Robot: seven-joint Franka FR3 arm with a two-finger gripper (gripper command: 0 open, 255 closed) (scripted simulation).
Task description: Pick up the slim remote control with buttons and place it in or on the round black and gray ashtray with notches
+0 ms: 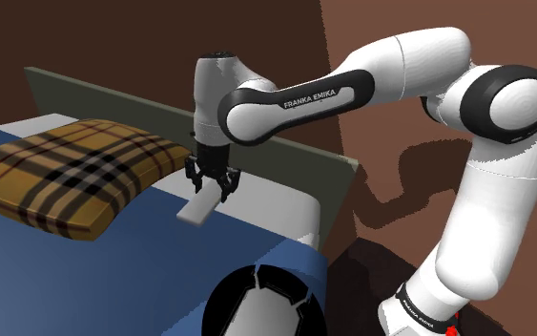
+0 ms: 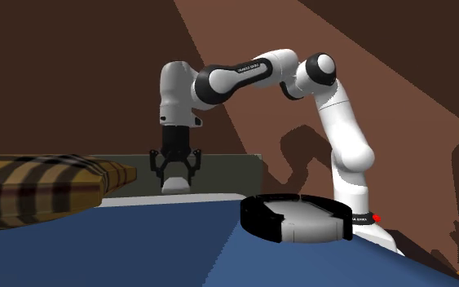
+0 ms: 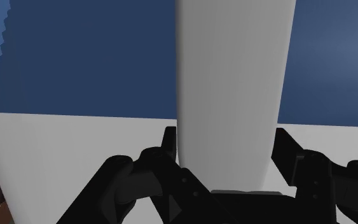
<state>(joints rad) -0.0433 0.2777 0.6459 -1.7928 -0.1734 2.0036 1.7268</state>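
Note:
The remote [image 1: 197,208] is drawn as a plain light-grey slim slab with no buttons showing. My gripper [image 1: 214,186] points down and is shut on one end of it, at the line where the blue blanket meets the white sheet. In the wrist view the black fingers [image 3: 168,145] clasp the grey remote [image 3: 234,89] from both sides. In the second exterior view the remote [image 2: 174,183] hangs in the gripper [image 2: 175,173] just at the bed's surface; contact with the bed cannot be told. The round black and grey ashtray [image 1: 220,304] with notches lies on the blanket nearer the arm's base, its rim [image 2: 260,220] low and dark.
A brown plaid pillow [image 1: 66,177] lies on the bed at the shoulder view's left. A grey-green headboard [image 1: 285,143] runs behind the gripper against a brown wall. The blue blanket [image 1: 113,277] spreads between remote and ashtray. The bed's edge drops off beside the arm's base.

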